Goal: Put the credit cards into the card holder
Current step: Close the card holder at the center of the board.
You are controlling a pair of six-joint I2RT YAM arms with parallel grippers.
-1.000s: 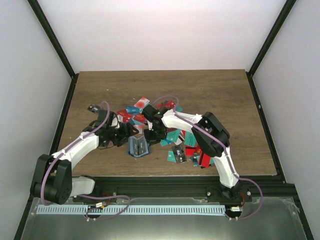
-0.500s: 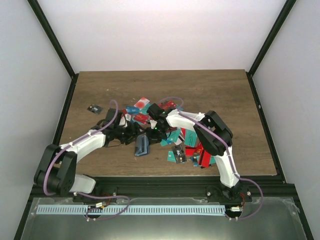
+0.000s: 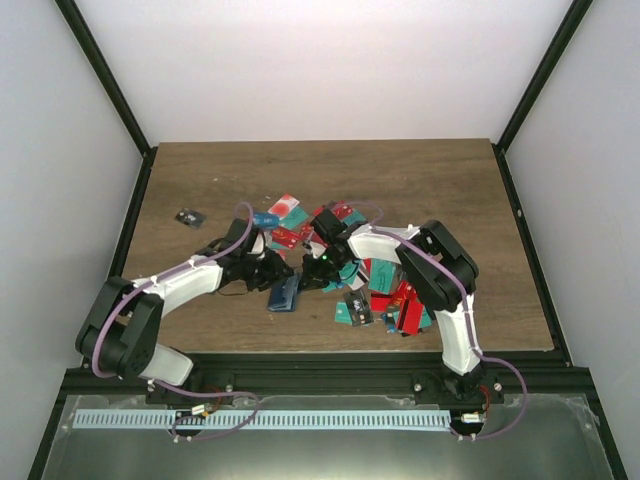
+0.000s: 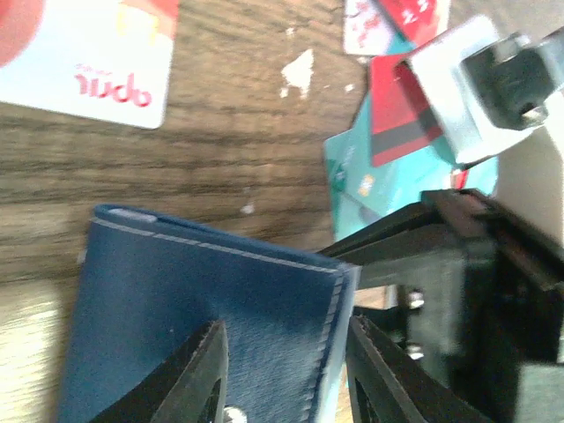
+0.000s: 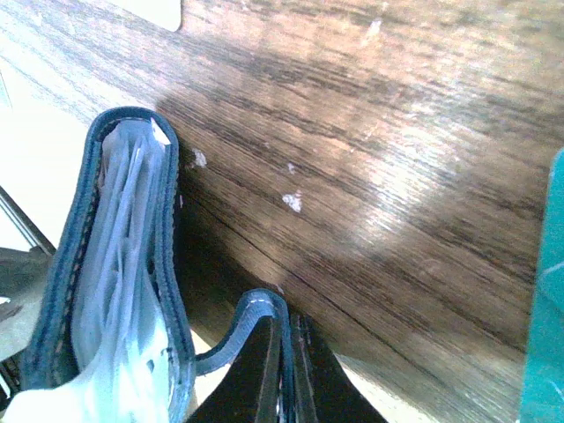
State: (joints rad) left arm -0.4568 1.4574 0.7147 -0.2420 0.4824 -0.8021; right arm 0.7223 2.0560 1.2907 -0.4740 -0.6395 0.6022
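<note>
As seen propped open on edge on desk (image 3: pixel 200 180) beside credit cards (image 3: pixel 385 300): card holder (image 3: pixel 285 292) | right gripper (image 5: pixel 289 348): clamped on one flap | left gripper (image 4: pixel 284 339): fingers (image 4: pixel 203 379) spread over outer cover, hold cannot be told

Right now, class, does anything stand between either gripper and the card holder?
Nothing visible. The right gripper pinches one flap of the card holder; the left gripper sits right over its outer face.

A brown wooden table (image 3: pixel 430 180) carries a scattered heap of credit cards (image 3: pixel 352 312) and, apart at left, a black credit card
</note>
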